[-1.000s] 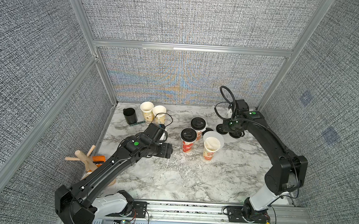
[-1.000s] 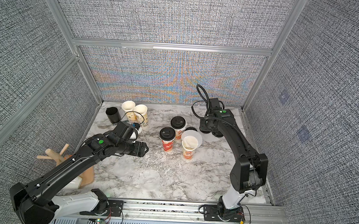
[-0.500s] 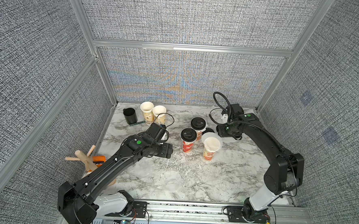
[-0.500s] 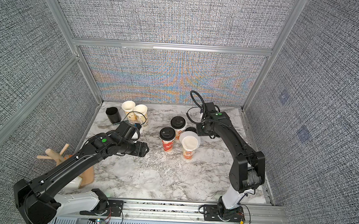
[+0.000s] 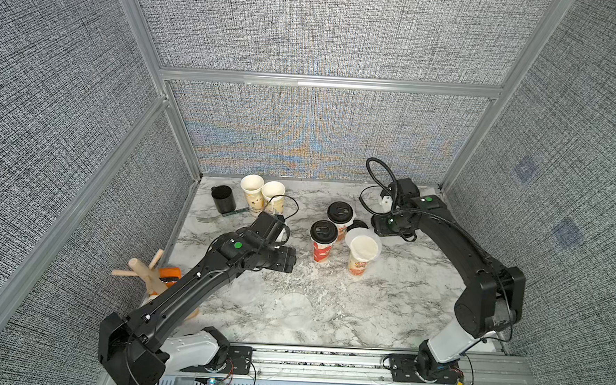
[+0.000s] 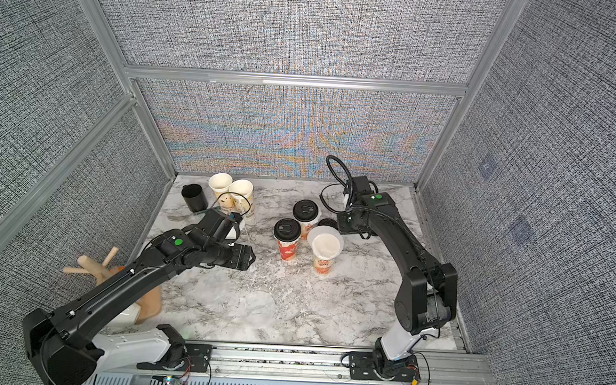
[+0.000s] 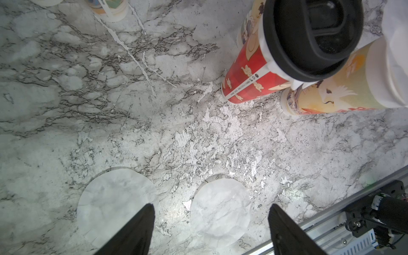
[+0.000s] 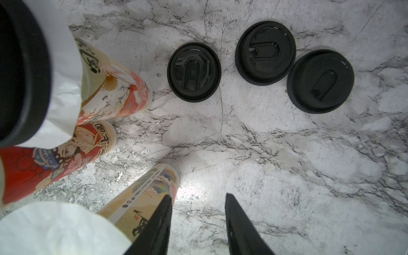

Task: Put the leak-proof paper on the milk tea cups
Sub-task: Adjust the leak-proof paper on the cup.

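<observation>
Three milk tea cups stand mid-table. Two wear black lids; the third cup has a sheet of leak-proof paper over its mouth. Two uncovered cups stand at the back left. Two loose paper sheets lie flat on the marble. My left gripper hangs open above them, nothing between its fingers. My right gripper is open and empty, beside the paper-covered cup.
Three loose black lids lie on the marble behind the right gripper. A short black mug and a fork sit at the back left. A wooden rack stands at the left edge.
The right arm has shifted a little and is still near the loose lids. The left arm has barely shifted.
</observation>
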Robot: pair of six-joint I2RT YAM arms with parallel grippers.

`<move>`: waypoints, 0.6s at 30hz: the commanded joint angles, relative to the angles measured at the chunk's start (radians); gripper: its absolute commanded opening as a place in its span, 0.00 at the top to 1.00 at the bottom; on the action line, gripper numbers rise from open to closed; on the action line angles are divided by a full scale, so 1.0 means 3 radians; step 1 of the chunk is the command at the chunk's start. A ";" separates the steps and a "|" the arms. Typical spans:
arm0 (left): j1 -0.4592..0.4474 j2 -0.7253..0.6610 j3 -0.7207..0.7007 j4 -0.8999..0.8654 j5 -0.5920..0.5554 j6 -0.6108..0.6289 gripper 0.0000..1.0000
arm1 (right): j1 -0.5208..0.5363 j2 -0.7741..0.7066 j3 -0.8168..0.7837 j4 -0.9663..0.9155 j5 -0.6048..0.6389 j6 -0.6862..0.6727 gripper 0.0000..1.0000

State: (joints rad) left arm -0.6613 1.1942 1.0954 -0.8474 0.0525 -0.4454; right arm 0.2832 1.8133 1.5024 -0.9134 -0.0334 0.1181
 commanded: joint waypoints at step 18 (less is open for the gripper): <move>-0.0005 0.0019 0.0000 0.0013 0.0051 0.0009 0.17 | 0.0068 -0.0310 -0.0305 0.0024 0.0108 -0.0005 0.56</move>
State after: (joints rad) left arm -0.6624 1.2022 1.0954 -0.8471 0.0620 -0.4454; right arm 0.3046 1.7206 1.4117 -0.9165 -0.0277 0.1192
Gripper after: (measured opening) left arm 0.827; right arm 0.434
